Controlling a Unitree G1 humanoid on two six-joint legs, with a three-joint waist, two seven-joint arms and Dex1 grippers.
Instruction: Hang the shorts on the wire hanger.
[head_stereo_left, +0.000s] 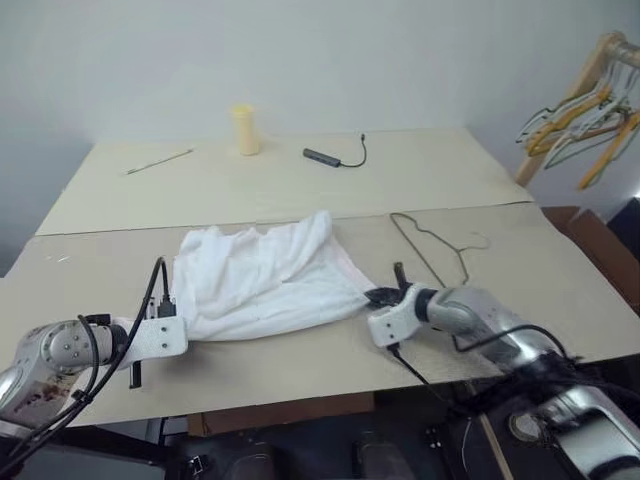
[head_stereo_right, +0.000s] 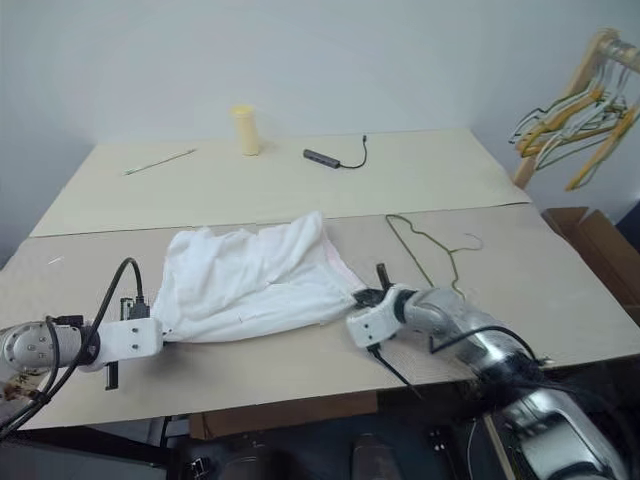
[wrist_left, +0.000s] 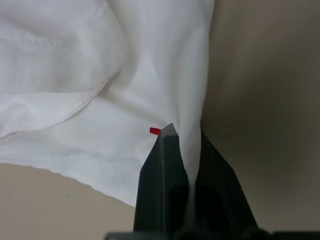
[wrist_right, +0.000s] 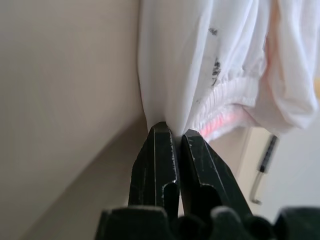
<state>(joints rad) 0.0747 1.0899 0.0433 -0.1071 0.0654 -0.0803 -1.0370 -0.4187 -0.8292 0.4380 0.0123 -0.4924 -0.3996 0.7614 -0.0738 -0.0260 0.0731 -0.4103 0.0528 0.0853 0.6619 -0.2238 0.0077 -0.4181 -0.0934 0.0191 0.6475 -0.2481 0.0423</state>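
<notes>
Left wrist view shows tiny red mark (wrist_left: 155, 131) on shorts (head_stereo_left: 260, 280). Head views show wire hanger (head_stereo_left: 432, 245) right of shorts on tabletop (head_stereo_left: 300, 180). Left gripper (wrist_left: 182, 150) and right gripper (wrist_right: 176, 134): jaws closed, pinching shorts' edges.

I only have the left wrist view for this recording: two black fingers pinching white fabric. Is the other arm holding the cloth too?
Observer: Yes. The right gripper is shut on the shorts, at the waistband end.
Operator: Where is the wire hanger?
Observer: The wire hanger lies flat on the table, on the robot's right, just beyond the right gripper, apart from the shorts.
Operator: So nothing is hung yet?
Observer: Correct. The shorts lie spread between the left gripper and the right, resting on the table.
</notes>
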